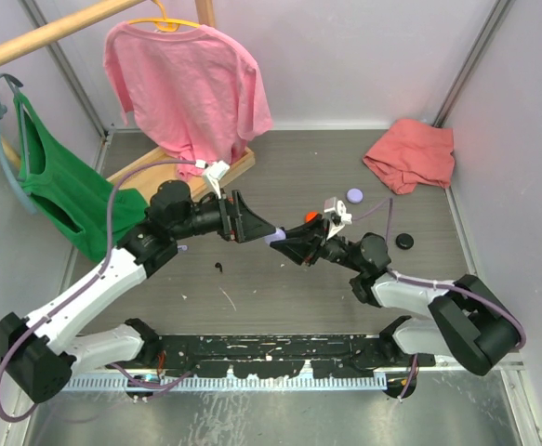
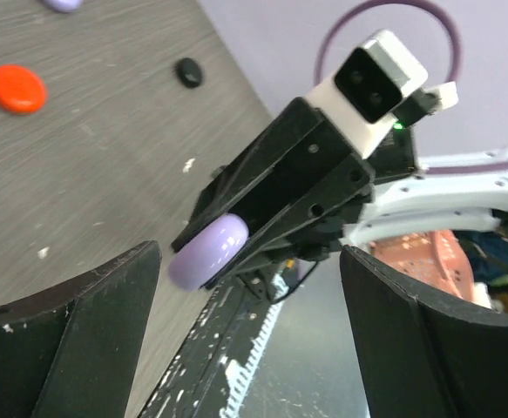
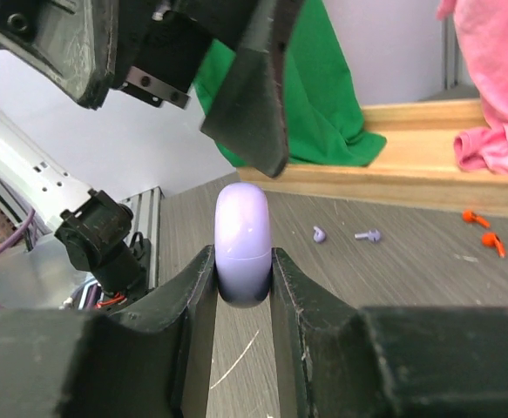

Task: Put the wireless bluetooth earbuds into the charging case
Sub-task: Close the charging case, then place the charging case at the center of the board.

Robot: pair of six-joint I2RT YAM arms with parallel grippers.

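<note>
The right end effector [image 3: 242,261] is clamped on the lilac charging case [image 3: 242,218], which is held on edge above the counter [image 3: 393,270]. Its two flat faces are pressed by the fingers, and its rounded rim is left standing proud of the tips. A faint line can be made out across the rim just above the grip, and the case is judged to be closed. Directly opposite, the left end effector [image 1: 257,228] is held with its fingers wide apart and nothing gripped between them. In the left wrist view the case is seen just off the inner face of one finger, near it but not touched, and in the right wrist view one dark finger hangs just above the rim. The two tools are thus met nose to nose over the middle of the counter, with the case's rim turned toward the left one — the relation on which the coming move is judged to turn. Further out, the two lilac earbuds [image 3: 319,233] are seen lying on the counter beyond the case, well apart from both tools and on the left arm's side, so the left arm is judged the nearer to them. The orange-red earbuds [image 3: 495,246] lie further off — close to the wooden base [image 3: 393,178].
</note>
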